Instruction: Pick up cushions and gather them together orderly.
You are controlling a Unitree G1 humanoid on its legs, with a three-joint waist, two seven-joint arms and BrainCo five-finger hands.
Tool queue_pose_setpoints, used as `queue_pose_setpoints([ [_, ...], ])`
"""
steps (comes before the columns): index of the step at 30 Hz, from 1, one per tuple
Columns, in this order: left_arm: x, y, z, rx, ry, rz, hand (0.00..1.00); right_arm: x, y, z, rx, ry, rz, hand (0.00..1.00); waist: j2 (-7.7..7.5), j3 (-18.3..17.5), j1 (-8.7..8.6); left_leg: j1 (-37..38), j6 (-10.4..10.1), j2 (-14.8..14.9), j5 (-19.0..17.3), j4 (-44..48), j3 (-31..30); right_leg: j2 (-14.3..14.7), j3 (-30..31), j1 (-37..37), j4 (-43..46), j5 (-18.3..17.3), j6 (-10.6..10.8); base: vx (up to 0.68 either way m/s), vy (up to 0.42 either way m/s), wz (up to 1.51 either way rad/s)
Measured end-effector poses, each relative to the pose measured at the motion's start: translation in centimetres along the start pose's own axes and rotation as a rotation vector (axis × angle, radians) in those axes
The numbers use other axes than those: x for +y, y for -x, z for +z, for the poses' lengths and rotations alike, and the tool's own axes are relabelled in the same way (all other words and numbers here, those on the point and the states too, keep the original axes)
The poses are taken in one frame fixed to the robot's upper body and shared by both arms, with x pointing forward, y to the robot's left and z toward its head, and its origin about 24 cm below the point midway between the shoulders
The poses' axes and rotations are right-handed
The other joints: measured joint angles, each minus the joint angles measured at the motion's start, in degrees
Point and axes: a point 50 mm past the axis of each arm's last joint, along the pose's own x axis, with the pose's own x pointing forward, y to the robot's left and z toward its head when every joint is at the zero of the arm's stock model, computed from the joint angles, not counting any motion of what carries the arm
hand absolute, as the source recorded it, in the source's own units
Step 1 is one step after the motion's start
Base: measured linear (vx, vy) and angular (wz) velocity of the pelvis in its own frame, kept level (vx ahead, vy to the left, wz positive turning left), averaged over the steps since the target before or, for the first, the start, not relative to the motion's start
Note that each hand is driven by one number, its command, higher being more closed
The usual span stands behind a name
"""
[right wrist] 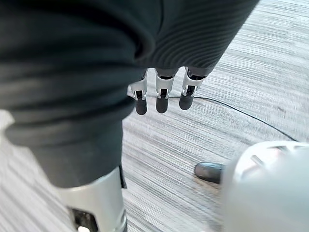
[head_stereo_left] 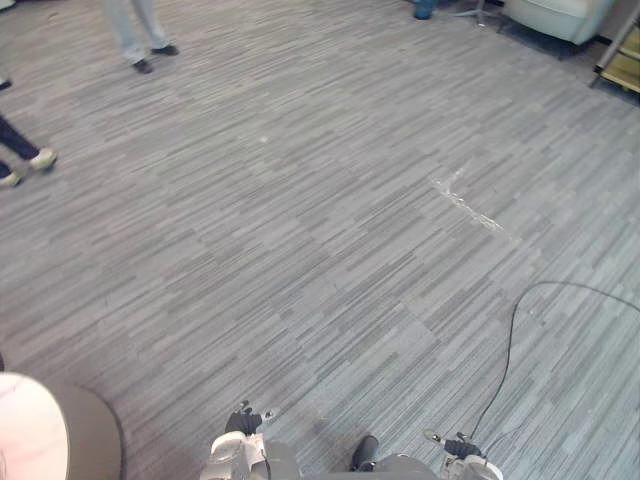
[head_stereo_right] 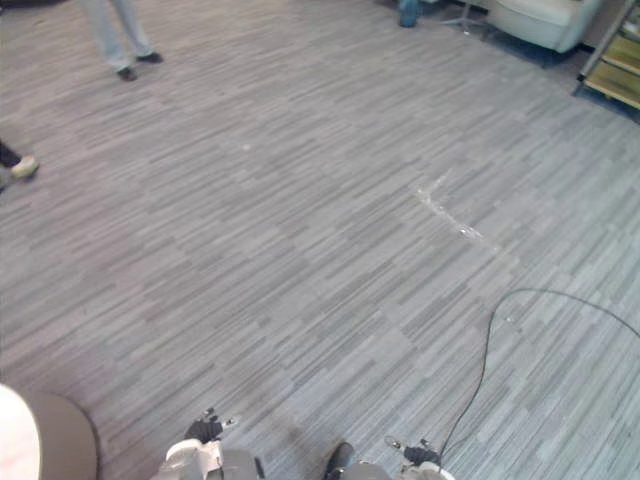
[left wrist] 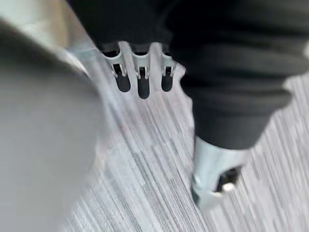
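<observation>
Left eye view: pale cushion [head_stereo_left: 25,435], lower-left corner

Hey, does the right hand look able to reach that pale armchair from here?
Probably not: the right hand hangs open close by the robot, while the armchair stands far off across the floor.

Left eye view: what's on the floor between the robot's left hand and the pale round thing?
Nothing. Only bare grey carpet lies between the left hand and the pale round thing, as the left eye view shows.
</observation>
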Motion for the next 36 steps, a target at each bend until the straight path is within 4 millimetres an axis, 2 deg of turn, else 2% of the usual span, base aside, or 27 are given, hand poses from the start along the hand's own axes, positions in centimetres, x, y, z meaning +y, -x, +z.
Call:
queue_pose_setpoints([
  [1, 0.0, 0.0, 0.2, -0.013, 0.002, 0.001, 0.00, 0.1, 0.0, 0.0, -0.001, -0.012, -0.001, 0.00, 0.24, -0.1, 0.62, -0.8, -0.5, -1.7, 1.9, -7.8, -3.6, -0.1, 2.4, -0.2, 0.0, -0.3, 0.6, 0.12, 0.199, -1.43],
  [2, 0.2, 0.0, 0.3, -0.022, 0.015, 0.009, 0.00, 0.1, 0.1, -0.1, -0.003, -0.021, -0.003, 0.00, 0.51, -0.1, 1.53, -1.3, -1.3, -2.2, 6.1, -14.4, -6.4, 0.3, 5.5, -0.1, 0.0, -1.1, 1.8, 0.20, 0.232, -1.77],
  [3, 0.3, 0.1, 0.2, -0.018, 0.026, 0.017, 0.00, 0.5, 0.2, -0.6, 0.005, -0.026, 0.006, 0.00, 0.46, -0.4, 2.28, 0.1, -1.2, -2.4, 9.0, -15.6, -6.5, 0.4, 8.1, 0.6, -0.7, -1.2, 2.4, 0.23, 0.184, -1.50],
  [4, 0.4, 0.2, -0.2, -0.008, 0.029, 0.020, 0.00, 0.9, 0.3, -0.5, -0.002, -0.030, 0.016, 0.00, 0.77, -0.7, 2.44, 0.3, -1.0, -2.6, 9.2, -15.7, -6.2, 0.4, 8.8, 1.0, -1.3, -1.0, 3.0, 0.29, 0.164, -1.26],
  [5, 0.7, 0.2, -0.4, -0.004, 0.024, 0.025, 0.00, 1.4, 0.5, -1.0, 0.005, -0.043, 0.029, 0.00, -0.58, -1.5, 1.83, 0.6, 0.2, -3.3, 8.3, -15.6, -4.4, -0.6, 11.0, 1.4, -2.2, -0.6, 4.9, 0.25, 0.127, -0.67],
  [9, 0.7, 0.2, -0.3, -0.001, 0.021, 0.027, 0.00, 0.9, 0.6, -1.8, 0.026, -0.073, 0.010, 0.00, -2.56, -2.4, 2.22, 4.2, 1.8, -4.3, 4.6, -15.5, 1.6, -3.5, 15.1, -0.6, 3.5, -2.3, 8.2, 0.34, 0.141, -0.80],
  [11, 0.8, 0.2, -0.7, 0.019, 0.011, 0.026, 0.00, 1.3, 0.6, -1.4, 0.014, -0.075, 0.027, 0.00, -1.93, -2.4, 2.47, 10.2, 3.2, -3.2, 2.9, -16.1, 6.8, -4.9, 16.8, -7.9, 23.2, -4.9, 12.2, 0.34, 0.129, -1.11],
  [13, 0.8, 0.2, -0.7, 0.022, -0.019, 0.019, 0.00, 1.7, 0.4, -0.5, -0.013, -0.077, 0.043, 0.00, -1.78, -2.2, 1.19, 14.5, 3.8, -3.0, 2.3, -17.7, 7.5, -7.4, 12.4, -12.8, 35.8, -4.8, 13.9, 0.34, 0.058, -0.50],
  [14, 1.0, 0.2, -0.5, 0.017, -0.049, 0.015, 0.00, 1.6, 0.4, -0.6, -0.010, -0.074, 0.040, 0.00, -1.29, -2.0, 0.83, 17.6, 3.8, -2.5, 2.3, -19.9, 7.7, -8.5, 7.5, -14.0, 38.1, -6.6, 10.6, 0.44, 0.019, -0.23],
  [16, 1.3, 0.1, -0.2, 0.009, -0.057, 0.022, 0.00, 1.7, 0.4, -0.6, -0.005, -0.063, 0.048, 0.00, -1.36, -1.9, 0.25, 20.7, 3.8, -1.2, 2.3, -22.4, 7.6, -8.1, 1.5, -15.5, 34.1, -8.0, 7.9, 0.42, -0.066, -0.13],
  [18, 1.4, -0.1, 0.3, -0.004, -0.053, 0.028, 0.00, 2.2, 0.3, 0.1, -0.018, -0.051, 0.063, 0.00, -1.39, -1.9, -0.27, 21.7, 3.7, 0.0, 2.4, -24.0, 7.5, -6.7, -1.8, -18.6, 25.5, -6.1, 6.5, 0.38, -0.133, 0.04],
  [19, 1.3, -0.1, 0.5, -0.009, -0.054, 0.028, 0.00, 2.3, 0.2, 0.3, -0.023, -0.052, 0.066, 0.00, -1.52, -1.6, -0.85, 22.1, 3.7, 0.3, 2.4, -24.7, 7.3, -6.5, -2.1, -20.5, 20.4, -3.1, 5.8, 0.42, -0.198, 0.15],
  [20, 1.5, -0.1, 0.3, -0.005, -0.055, 0.031, 0.00, 2.4, 0.2, 0.4, -0.023, -0.058, 0.068, 0.00, -2.21, -0.9, -1.40, 24.5, 3.6, -0.3, 2.3, -26.1, 7.1, -6.0, 0.0, -21.5, 12.1, 3.6, 5.6, 0.44, -0.218, 0.12],
  [21, 1.6, 0.0, 0.2, -0.001, -0.055, 0.034, 0.00, 2.3, 0.2, 0.2, -0.017, -0.058, 0.067, 0.00, -2.74, -0.9, -1.39, 25.2, 3.6, -0.8, 2.3, -26.1, 6.9, -6.1, 0.9, -21.5, 10.1, 5.4, 5.5, 0.47, -0.273, 0.03],
  [22, 1.9, 0.1, -0.2, 0.013, -0.053, 0.042, 0.00, 1.9, 0.2, -0.2, -0.007, -0.067, 0.058, 0.00, -3.07, -0.5, -1.54, 26.9, 2.6, -1.0, 2.0, -25.7, 5.5, -5.7, 2.6, -21.4, 11.1, 10.2, 1.9, 0.38, -0.219, -0.28],
  [23, 1.4, 0.2, -1.1, 0.041, -0.038, 0.034, 0.00, 1.5, 0.1, 0.8, -0.029, -0.069, 0.046, 0.00, -0.76, -0.8, -1.31, 26.9, 1.2, 1.3, 2.5, -23.0, 3.7, -4.2, 2.3, -21.3, 13.7, 7.5, 1.9, 0.56, -0.348, -0.45],
  [24, 1.2, 0.4, -1.8, 0.058, -0.019, 0.033, 0.00, 1.7, 0.0, 1.2, -0.043, -0.072, 0.051, 0.00, 0.29, -1.1, -1.32, 22.7, -1.2, 3.0, 3.9, -13.1, 0.8, -2.3, 2.6, -20.5, 13.1, 4.6, 1.5, 0.55, -0.338, -0.48],
  [26, 0.7, 0.5, -1.8, 0.059, 0.014, 0.030, 0.00, 1.5, 0.0, 1.3, -0.046, -0.079, 0.045, 0.00, 1.75, -0.8, -1.37, 16.0, -3.8, 5.6, 8.7, 2.1, -2.1, 0.4, 2.5, -16.9, 9.8, 3.5, 1.4, 0.53, -0.295, -0.19],
  [27, 0.6, 0.4, -1.5, 0.048, 0.042, 0.029, 0.00, 1.7, 0.0, 1.1, -0.041, -0.077, 0.050, 0.00, 2.10, 0.0, -1.14, 10.2, -4.2, 7.9, 9.6, 15.8, -3.1, 2.7, 3.1, -11.5, 6.2, 3.2, 0.3, 0.43, -0.162, -0.11],
  [28, 0.6, 0.4, -1.5, 0.045, 0.046, 0.031, 0.00, 1.7, 0.0, 1.1, -0.040, -0.078, 0.049, 0.00, 1.79, 0.4, -1.02, 8.9, -4.0, 8.0, 8.7, 18.6, -3.0, 3.0, 3.5, -9.9, 5.2, 2.6, -0.4, 0.51, -0.162, -0.25],
  [29, 0.9, 0.3, -0.7, 0.010, 0.052, 0.038, 0.00, 1.7, 0.0, 0.9, -0.030, -0.096, 0.045, 0.00, 0.90, 1.1, -0.19, 5.5, -3.4, 7.2, 5.5, 22.9, -1.3, 3.0, 4.7, -5.4, 3.4, 1.9, -0.7, 0.37, -0.113, -0.30],
  [31, 1.0, 0.3, -0.1, -0.021, 0.053, 0.036, 0.00, 1.7, 0.0, 0.7, -0.012, -0.099, 0.037, 0.00, -0.45, 1.1, 0.91, 0.9, -2.1, 5.9, 2.8, 18.8, 3.4, 2.7, 6.7, -1.9, 0.7, 1.7, -0.2, 0.47, -0.098, -0.70],
  [32, 0.9, 0.2, 0.3, -0.036, 0.056, 0.031, 0.00, 2.2, -0.2, 1.8, -0.038, -0.102, 0.043, 0.00, -0.38, 1.1, 1.55, -2.2, -1.3, 4.2, 2.2, 9.6, 6.0, 2.3, 8.6, 0.0, -1.0, 1.4, 0.5, 0.43, -0.046, -0.77],
  [33, 0.8, 0.2, 0.3, -0.039, 0.057, 0.030, 0.00, 2.2, -0.2, 2.0, -0.043, -0.104, 0.044, 0.00, -0.42, 1.1, 1.61, -3.0, -1.2, 3.5, 2.2, 6.0, 6.4, 1.9, 9.0, 0.3, -1.4, 1.2, 0.8, 0.53, 0.040, -0.63],
  [34, 0.6, 0.2, 0.4, -0.041, 0.057, 0.026, 0.00, 2.3, -0.3, 2.5, -0.056, -0.111, 0.044, 0.00, -0.17, 1.0, 1.71, -4.5, -0.6, 0.5, 4.8, -7.9, 6.6, 1.0, 10.3, 1.6, -2.4, 0.4, 2.0, 0.45, 0.102, -0.45],
  [35, 0.4, 0.2, 0.3, -0.037, 0.054, 0.021, 0.00, 1.8, -0.3, 2.5, -0.057, -0.110, 0.033, 0.00, 0.43, 0.7, 1.96, -4.9, -0.3, -1.3, 10.4, -19.9, 6.4, 0.5, 11.3, 3.3, -3.8, -0.5, 3.4, 0.45, 0.102, -0.43],
  [36, 0.4, 0.2, 0.3, -0.036, 0.051, 0.019, 0.00, 1.7, -0.3, 2.4, -0.054, -0.109, 0.029, 0.00, 0.61, 0.6, 2.31, -5.0, -0.1, -1.4, 13.0, -21.4, 6.4, 0.3, 11.7, 4.0, -4.2, -0.7, 3.8, 0.43, 0.138, -0.51],
])
